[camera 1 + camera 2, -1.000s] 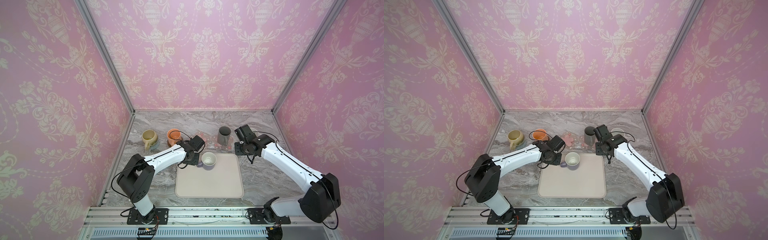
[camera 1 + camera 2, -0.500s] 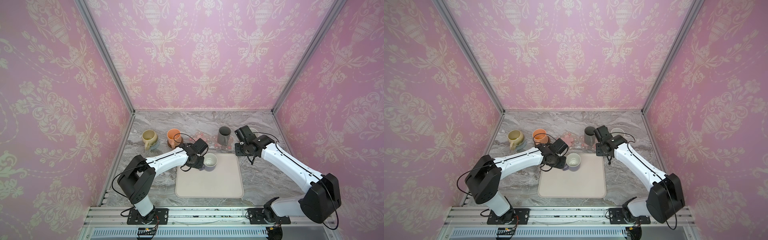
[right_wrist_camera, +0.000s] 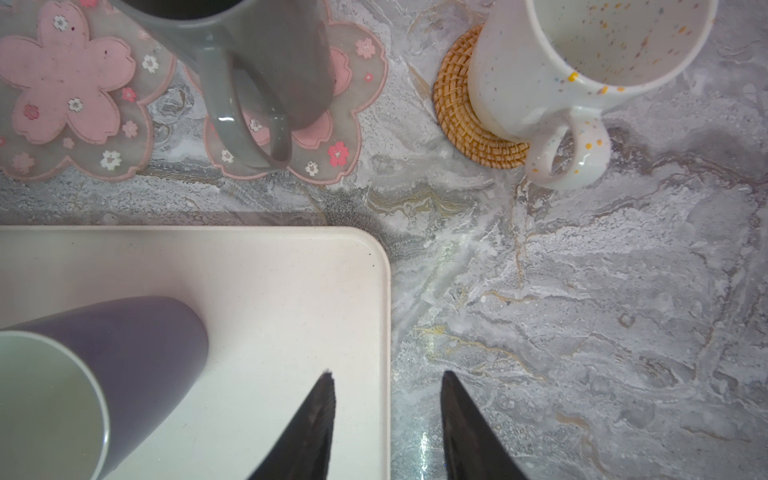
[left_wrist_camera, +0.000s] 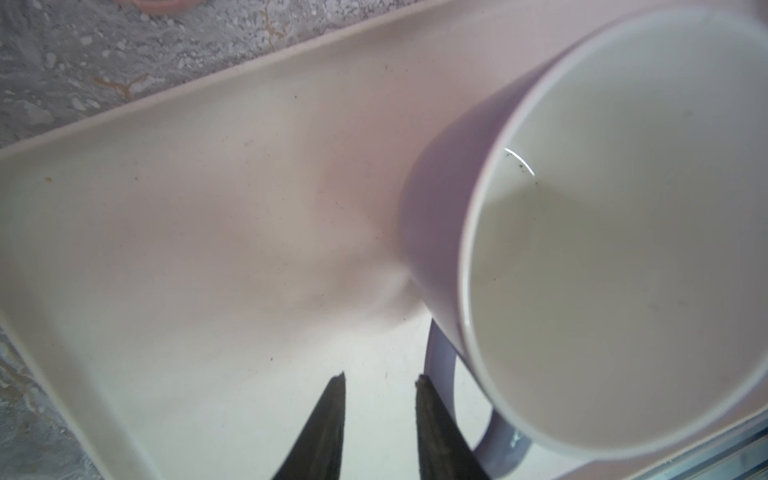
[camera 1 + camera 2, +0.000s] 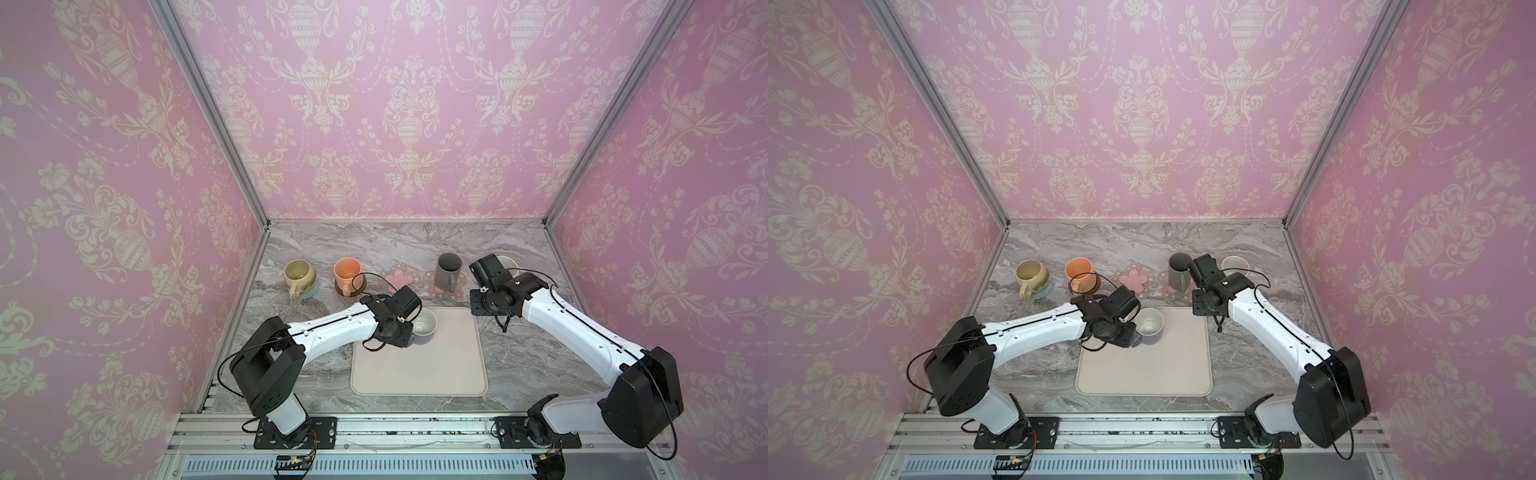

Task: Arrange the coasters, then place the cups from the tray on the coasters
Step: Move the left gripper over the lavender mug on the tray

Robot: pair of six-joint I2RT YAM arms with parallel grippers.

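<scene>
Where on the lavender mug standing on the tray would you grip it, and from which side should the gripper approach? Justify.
Probably the handle of the lavender mug, approached from the left arm's side. The mug stands upright on the tray with its loop sticking out toward the left gripper, whose open jaws sit just beside it.

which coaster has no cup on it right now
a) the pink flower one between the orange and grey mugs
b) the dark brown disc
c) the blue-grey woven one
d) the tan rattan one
a: in a top view the pink flower coaster lies bare between the peach-orange mug and the dark grey mug, while the lavender mug stands on the tray.
</scene>
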